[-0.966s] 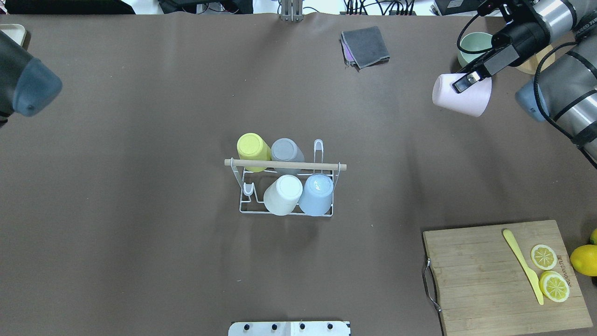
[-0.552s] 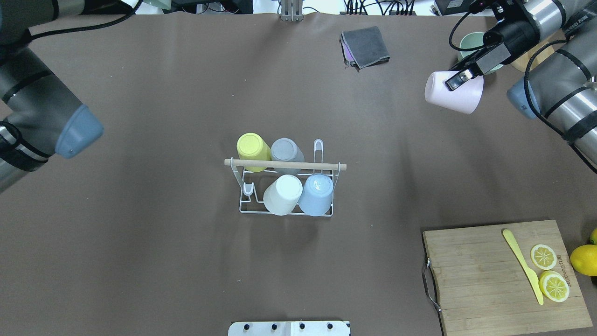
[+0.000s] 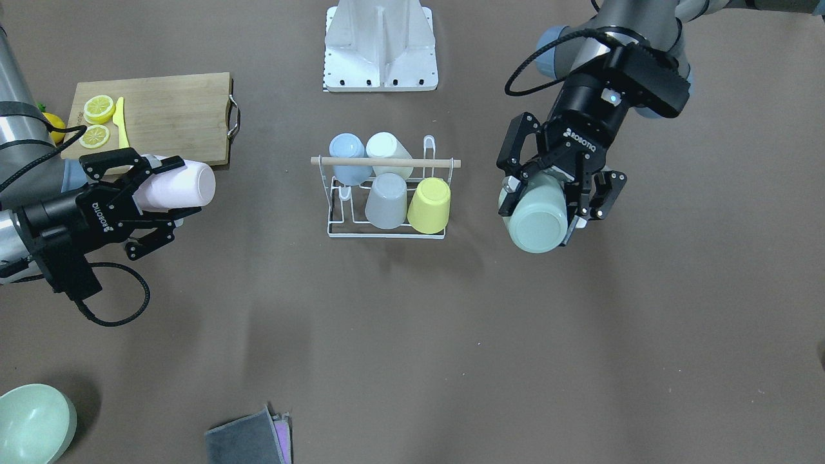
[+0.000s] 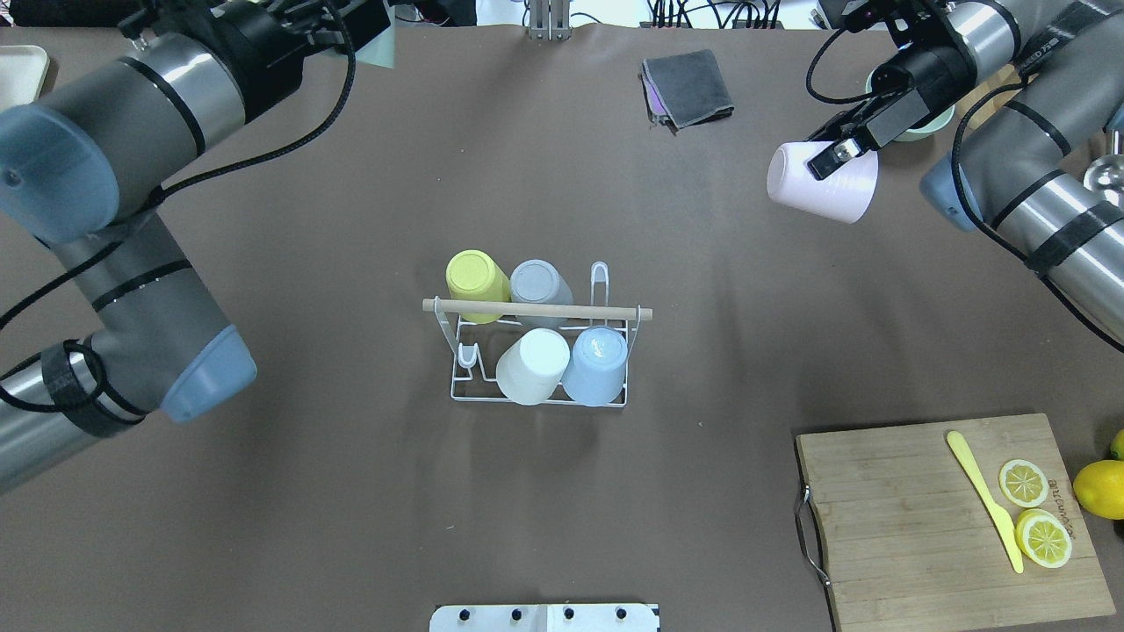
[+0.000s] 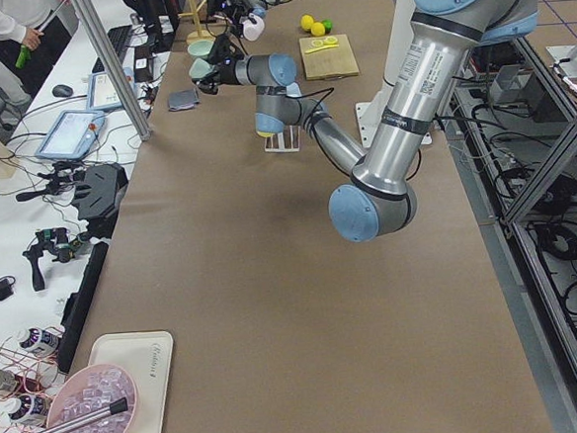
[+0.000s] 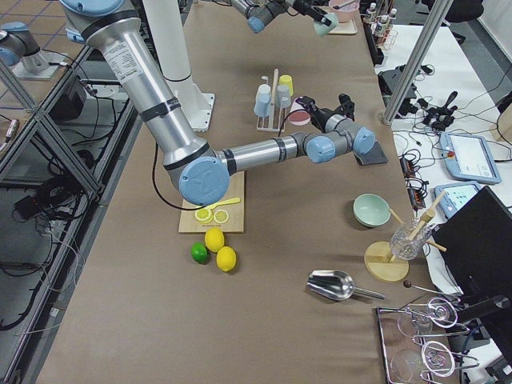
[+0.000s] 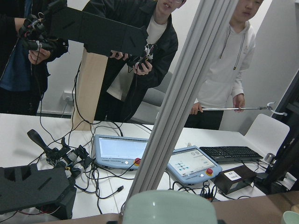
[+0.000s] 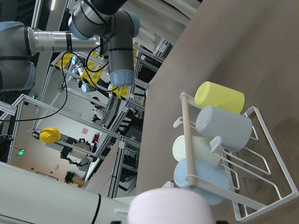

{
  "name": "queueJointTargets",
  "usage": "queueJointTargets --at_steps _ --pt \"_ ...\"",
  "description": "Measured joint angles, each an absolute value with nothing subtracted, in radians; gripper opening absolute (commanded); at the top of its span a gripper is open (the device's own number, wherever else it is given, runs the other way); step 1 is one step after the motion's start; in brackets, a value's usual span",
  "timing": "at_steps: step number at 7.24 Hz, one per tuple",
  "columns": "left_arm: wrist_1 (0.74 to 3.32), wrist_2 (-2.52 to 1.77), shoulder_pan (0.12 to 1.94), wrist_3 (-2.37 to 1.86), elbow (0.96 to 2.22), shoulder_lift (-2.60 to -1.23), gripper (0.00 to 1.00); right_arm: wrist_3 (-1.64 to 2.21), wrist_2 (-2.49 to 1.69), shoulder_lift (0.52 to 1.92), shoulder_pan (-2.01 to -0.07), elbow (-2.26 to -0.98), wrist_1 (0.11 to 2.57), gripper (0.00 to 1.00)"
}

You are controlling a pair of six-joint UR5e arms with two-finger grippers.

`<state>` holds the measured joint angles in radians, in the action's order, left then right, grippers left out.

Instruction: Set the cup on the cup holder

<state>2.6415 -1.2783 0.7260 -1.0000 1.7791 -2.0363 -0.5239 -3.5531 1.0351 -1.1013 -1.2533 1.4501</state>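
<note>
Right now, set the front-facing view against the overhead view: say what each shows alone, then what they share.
Front-facing only: the left pincer closed around a green cup, seen whole; the overhead view crops it at the frame's top.

Overhead only: a cream tray at the frame's left edge, and cables beyond the table's far edge.

Both: the rack holding four upturned cups, the pink cup held sideways in the right pincer, the cutting board with lemon slices, and the grey cloth.
</note>
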Motion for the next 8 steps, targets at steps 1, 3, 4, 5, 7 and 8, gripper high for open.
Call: queueJointTargets --at_steps 1,3,4,5,7,8 --pt "2.659 -1.223 0.671 -1.0 1.806 -2.01 0.3 -0.529 -3.562 1.031 -1.1 -1.253 1.45 0.31" --pt "2.684 -1.124 0.56 -0.999 1.845 -1.958 0.3 -0.551 -3.567 1.031 -1.088 -1.253 1.45 0.31" --pt "2.693 -1.075 0.51 -0.999 1.86 -1.94 0.3 -0.558 -3.568 1.031 -1.082 -1.253 1.45 0.31" --pt "2.697 -1.03 0.467 -0.999 1.875 -1.927 0.3 -0.562 -3.568 1.031 -1.079 -1.253 1.45 0.31" --pt "2.713 -0.916 0.387 -0.994 1.888 -1.919 0.3 -0.563 -3.568 1.03 -1.076 -1.253 1.45 0.31" --pt "2.736 -0.866 0.351 -0.986 1.888 -1.917 0.3 -0.563 -3.569 1.029 -1.075 -1.253 1.45 0.31"
